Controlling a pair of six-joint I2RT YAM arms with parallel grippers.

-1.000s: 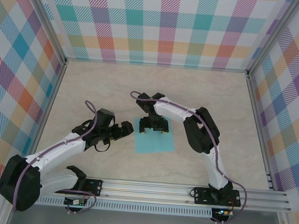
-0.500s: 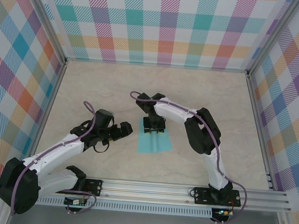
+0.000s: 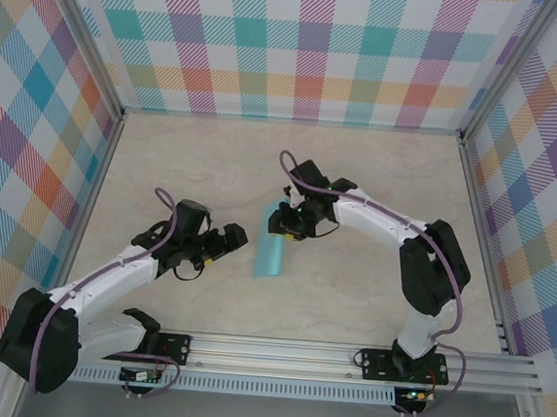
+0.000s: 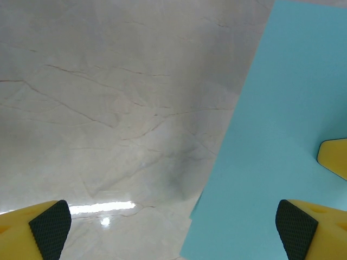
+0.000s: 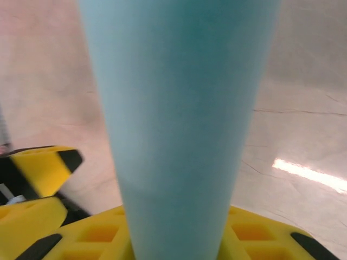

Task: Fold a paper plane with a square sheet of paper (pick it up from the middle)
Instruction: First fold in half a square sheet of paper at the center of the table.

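The square sheet of paper [image 3: 270, 257] is teal and bowed into a narrow arch, hanging just left of the table's middle. My right gripper [image 3: 285, 227] is shut on its upper part. In the right wrist view the paper [image 5: 179, 108] rises as a curved strip from between the yellow jaws of that gripper [image 5: 179, 241]. My left gripper [image 3: 236, 242] stands open just left of the sheet, apart from it. In the left wrist view the paper [image 4: 282, 135] fills the right side, behind the right black pad of the left gripper [image 4: 172, 233].
The marble table top [image 3: 185, 161] is boxed in by plaid walls [image 3: 303, 45] at the back and both sides. An aluminium rail [image 3: 344, 356] carrying the arm bases runs along the near edge. Another yellow finger [image 5: 38, 173] shows low on the left.
The right gripper has shut on the sheet's middle and swung round. The flat square has bowed into a narrow arch and lifted. The left arm has barely moved.
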